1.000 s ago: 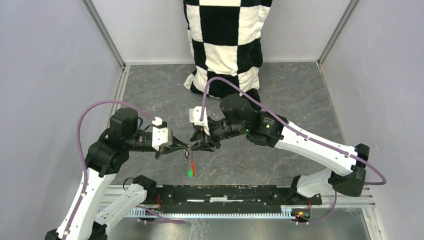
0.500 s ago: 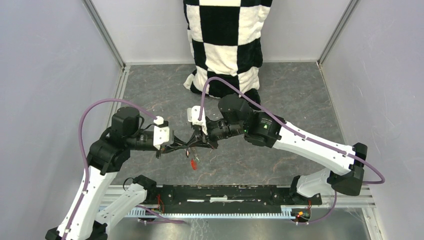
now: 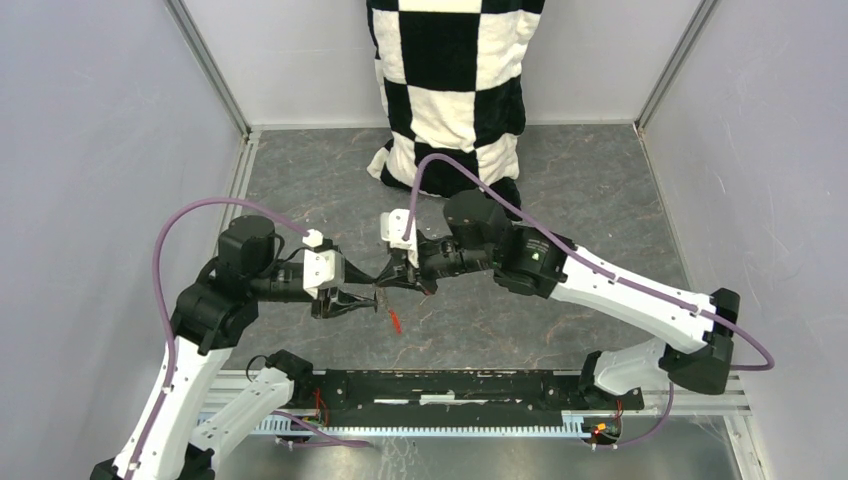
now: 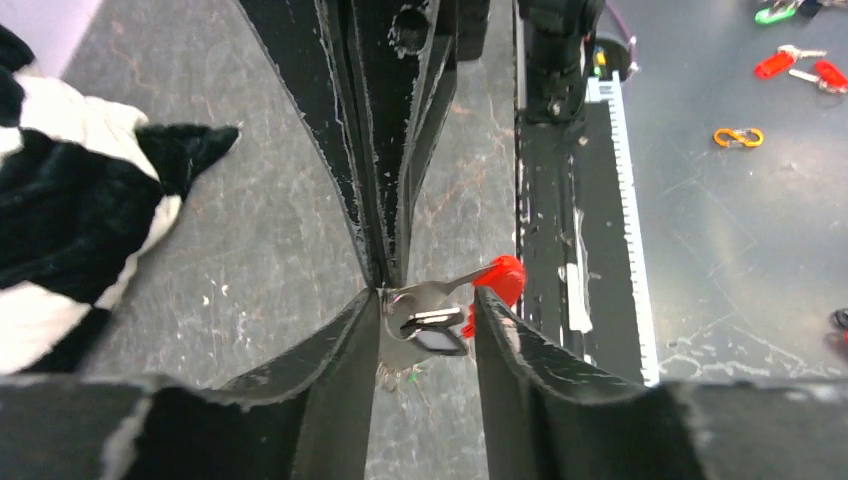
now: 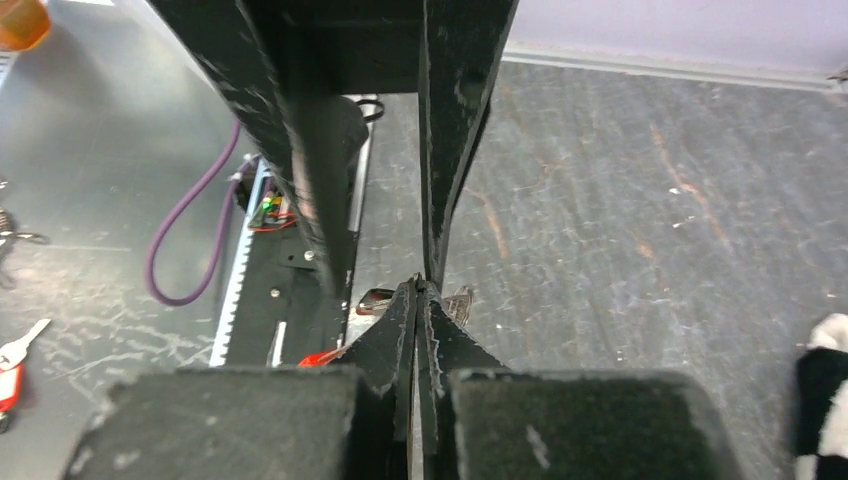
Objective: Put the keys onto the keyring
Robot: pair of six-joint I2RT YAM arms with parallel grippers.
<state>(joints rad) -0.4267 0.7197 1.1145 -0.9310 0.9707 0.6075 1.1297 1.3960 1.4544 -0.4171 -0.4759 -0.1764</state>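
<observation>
Your right claw (image 3: pixel 384 286) is pinching fully closed on the metal end of the keyring (image 4: pixel 428 291). It is holding the keyring up off the desk (image 3: pixel 560 200), at about 7 o'clock from the desk's middle, so the ring is hanging free for threading. The red tag (image 3: pixel 395 320) is dangling at 5 o'clock from that pinch. Your left claw (image 4: pixel 425 300) is standing partly open, and its two fingers (image 4: pixel 330 390) are straddling the ring from the opposite side. It is gripping nothing, which by my judgement is leaving room to close on the ring. A small metal key (image 4: pixel 437 322) is hanging just under the ring, but whether it is threaded on is too small to tell.
</observation>
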